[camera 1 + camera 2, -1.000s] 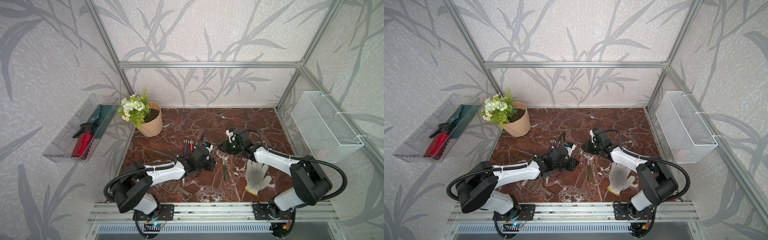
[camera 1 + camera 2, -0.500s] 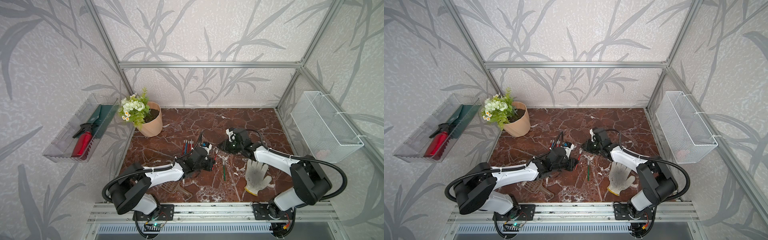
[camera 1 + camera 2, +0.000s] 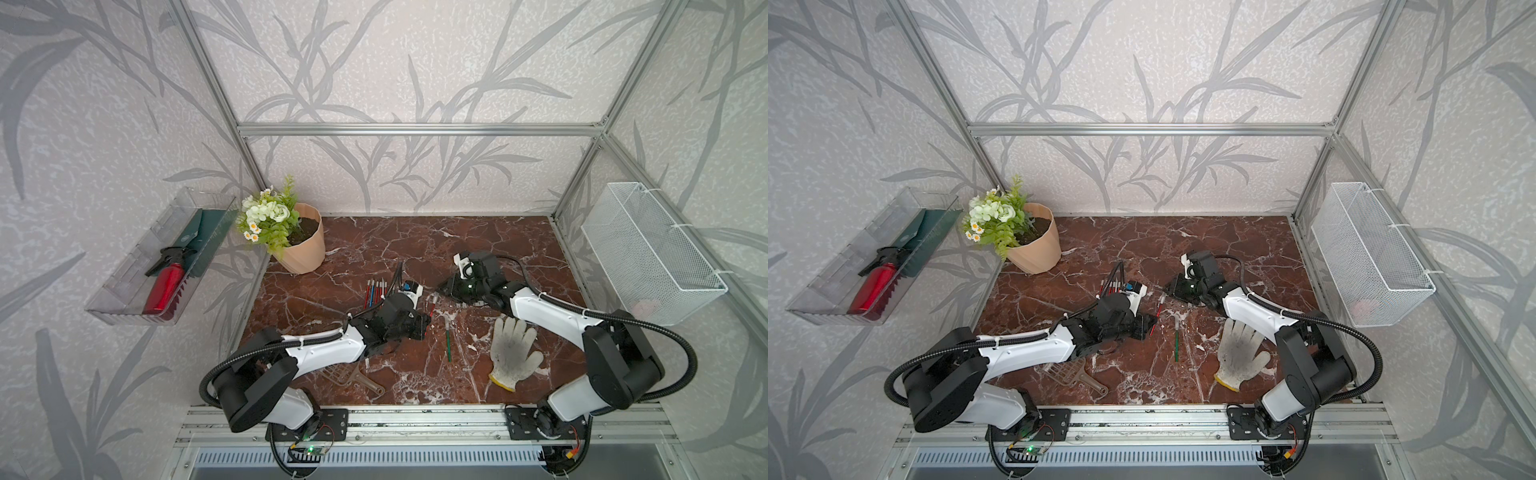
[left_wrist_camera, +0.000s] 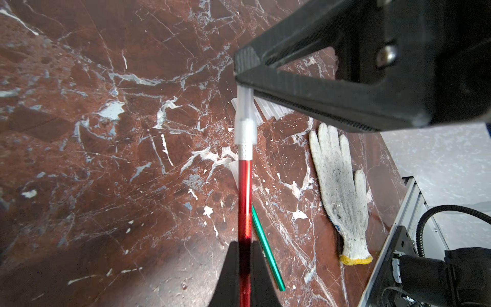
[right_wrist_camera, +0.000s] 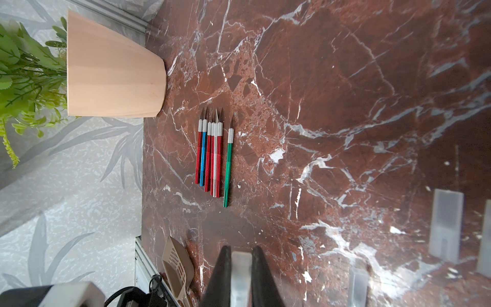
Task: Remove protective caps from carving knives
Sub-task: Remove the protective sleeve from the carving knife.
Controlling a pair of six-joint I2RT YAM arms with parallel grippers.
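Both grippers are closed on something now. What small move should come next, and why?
Probably pull the right gripper straight back along the red knife, with the left gripper holding firm. The left is shut on the handle and the right on the protective cap, which covers the tip down to the silver collar.

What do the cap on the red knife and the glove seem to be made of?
Cap: probably frosted translucent plastic; the end of the red knife shows faintly through it. Glove: knitted fabric, likely cotton, matte white, soiled grey, yellow cuff edge.
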